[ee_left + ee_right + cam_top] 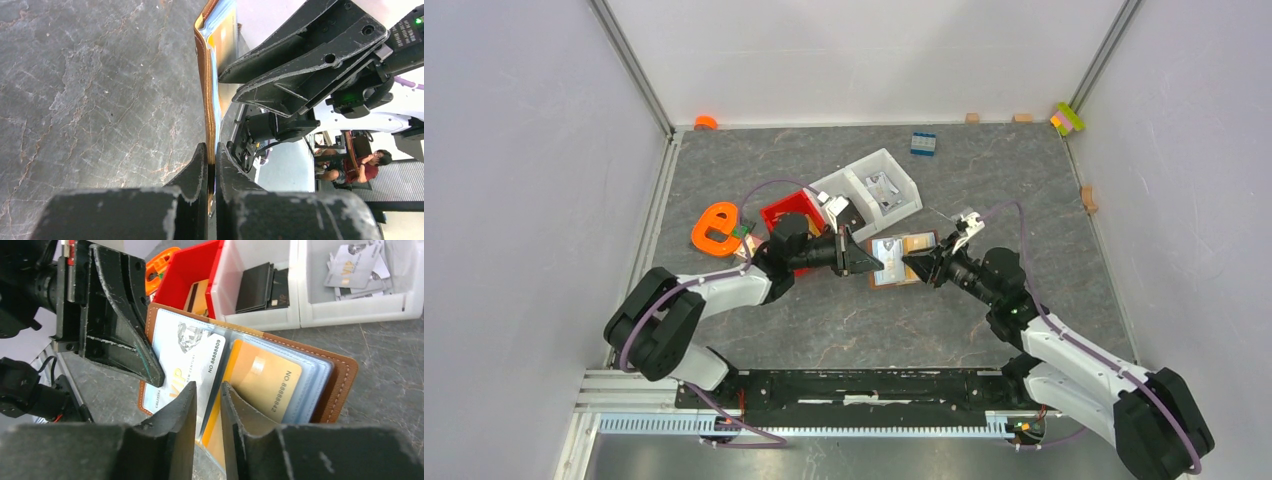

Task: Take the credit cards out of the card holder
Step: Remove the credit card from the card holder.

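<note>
Left arm (724,287) meets right arm (1074,350), left jaws pinched, right jaws slightly open.

Dark grey marbled surface (824,330). Plain pale walls (514,150) left, right and behind it, metal posts (632,65) at its far corners, aluminium rail (654,423) along its near edge. Even, soft light.

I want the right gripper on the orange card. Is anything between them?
No separate object. The right gripper is at the open card holder's inner face, over the orange card's edge by the fold. Only a clear sleeve covers that card. The left gripper clamps the holder's other side, by the pale VIP card.
</note>
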Robot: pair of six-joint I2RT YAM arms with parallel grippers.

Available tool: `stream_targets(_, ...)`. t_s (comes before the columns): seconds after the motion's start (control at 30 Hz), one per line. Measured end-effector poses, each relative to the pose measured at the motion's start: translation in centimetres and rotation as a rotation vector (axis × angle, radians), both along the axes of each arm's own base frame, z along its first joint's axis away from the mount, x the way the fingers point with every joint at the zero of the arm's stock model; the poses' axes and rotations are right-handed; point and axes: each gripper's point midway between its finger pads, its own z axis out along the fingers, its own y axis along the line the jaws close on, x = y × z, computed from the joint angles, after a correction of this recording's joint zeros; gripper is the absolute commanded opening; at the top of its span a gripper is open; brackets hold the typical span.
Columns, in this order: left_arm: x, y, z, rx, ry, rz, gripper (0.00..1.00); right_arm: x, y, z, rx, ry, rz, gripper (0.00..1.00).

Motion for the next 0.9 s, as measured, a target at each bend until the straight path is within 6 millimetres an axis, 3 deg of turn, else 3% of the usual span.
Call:
stream_targets(0.2,-0.3,0.2,1.2,-0.035,-0.045,0.001,0.02,-0.6,0.2,1.3,0.073,-0.033,0.044,0.38)
stream_targets(0.67,-1.4,0.4,3.3,-0.143,-0.098,-0.025,0.02,-2.4,1.6,2.6,0.222,0.001,0.219,0.36)
stream_targets(0.9,-1.9,0.5,4.5,-0.194,-0.133,-0.050,0.02,-3.1,1.3,3.4,0.284,-0.018,0.246,0.17)
